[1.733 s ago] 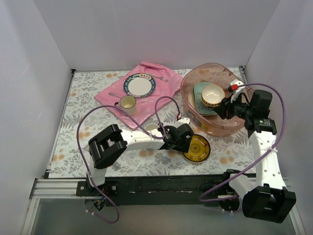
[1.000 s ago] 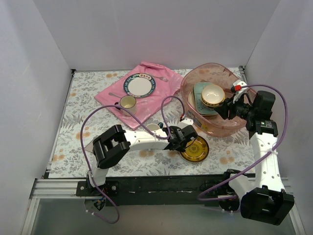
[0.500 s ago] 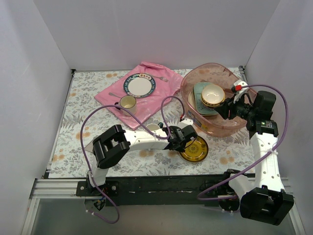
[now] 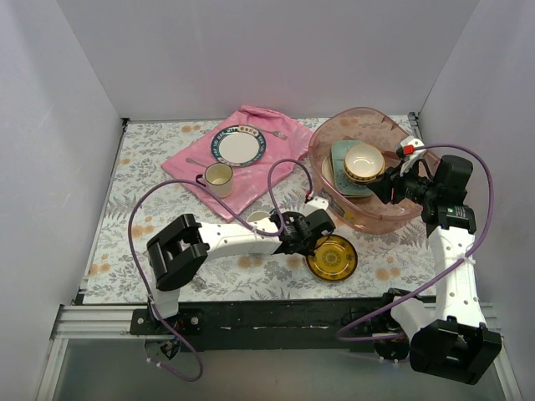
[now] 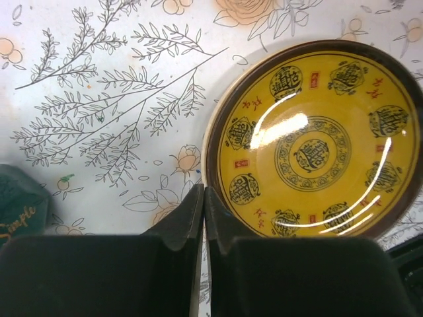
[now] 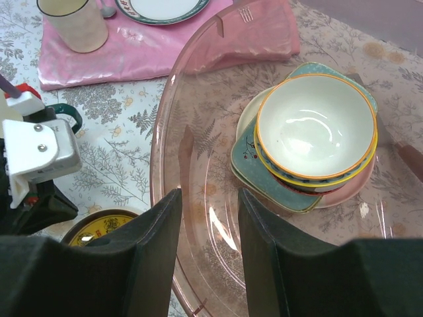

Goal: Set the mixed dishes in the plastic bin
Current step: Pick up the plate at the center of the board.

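Note:
A yellow dark-rimmed plate (image 4: pixel 332 257) (image 5: pixel 317 142) lies flat on the floral tablecloth. My left gripper (image 4: pixel 313 243) (image 5: pixel 203 191) is shut with nothing between its fingers, its tips low at the plate's left rim. The translucent pink plastic bin (image 4: pixel 322 144) (image 6: pixel 198 198) stands at the right. It holds a cream bowl (image 4: pixel 364 161) (image 6: pixel 314 132) stacked on a pale green tray (image 4: pixel 340 154) (image 6: pixel 264 178) and a pink-and-cream plate (image 6: pixel 350 195). My right gripper (image 4: pixel 379 189) (image 6: pixel 209 193) hangs open over the bin's near wall, holding nothing.
A pink cloth (image 4: pixel 251 171) at the back carries a blue-rimmed white plate (image 4: pixel 238 144) and a cream mug (image 4: pixel 219 175) (image 6: pixel 73 23). A dark mug (image 4: pixel 259 219) (image 5: pixel 20 205) stands just behind my left arm. White walls close in three sides.
My left gripper's jaws have closed from well apart, and the left arm has risen a little. The yellow plate stays on the table. The right arm has not moved.

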Available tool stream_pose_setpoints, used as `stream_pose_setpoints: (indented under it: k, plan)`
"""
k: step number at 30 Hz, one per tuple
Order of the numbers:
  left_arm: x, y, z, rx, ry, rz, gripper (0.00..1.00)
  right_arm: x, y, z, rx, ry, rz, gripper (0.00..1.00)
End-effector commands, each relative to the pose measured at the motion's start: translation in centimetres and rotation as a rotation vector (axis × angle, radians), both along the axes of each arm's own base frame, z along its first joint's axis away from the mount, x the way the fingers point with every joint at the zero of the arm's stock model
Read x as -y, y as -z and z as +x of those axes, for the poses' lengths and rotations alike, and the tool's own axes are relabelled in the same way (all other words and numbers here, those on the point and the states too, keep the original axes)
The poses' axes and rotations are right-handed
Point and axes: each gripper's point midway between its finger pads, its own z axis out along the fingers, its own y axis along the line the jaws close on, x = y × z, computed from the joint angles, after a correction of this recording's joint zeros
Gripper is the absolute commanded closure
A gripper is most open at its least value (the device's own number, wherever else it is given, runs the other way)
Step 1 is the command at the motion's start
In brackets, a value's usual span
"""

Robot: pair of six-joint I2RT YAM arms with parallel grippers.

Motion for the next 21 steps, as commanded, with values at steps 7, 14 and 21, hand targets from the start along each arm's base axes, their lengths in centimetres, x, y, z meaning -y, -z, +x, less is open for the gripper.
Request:
stream_pose_setpoints:
  k: [7, 14, 21]
  plan:
    - [0.5, -2.3, -0.6, -0.009, 0.011, -0.103, 0.55, -0.4, -1.1, -0.3, 0.034, -0.023, 0.008, 0.53]
    - [0.2, 0.1, -0.1, -0.067, 0.0, -0.099, 0.56, -0.4, -0.9, -0.5, 0.029, -0.022, 0.008, 0.52]
    - [0.2, 1.7, -0.5, -0.129, 0.021, -0.111, 0.66, -0.4, -0.9, -0.6, 0.03, -0.022, 0.008, 0.52]
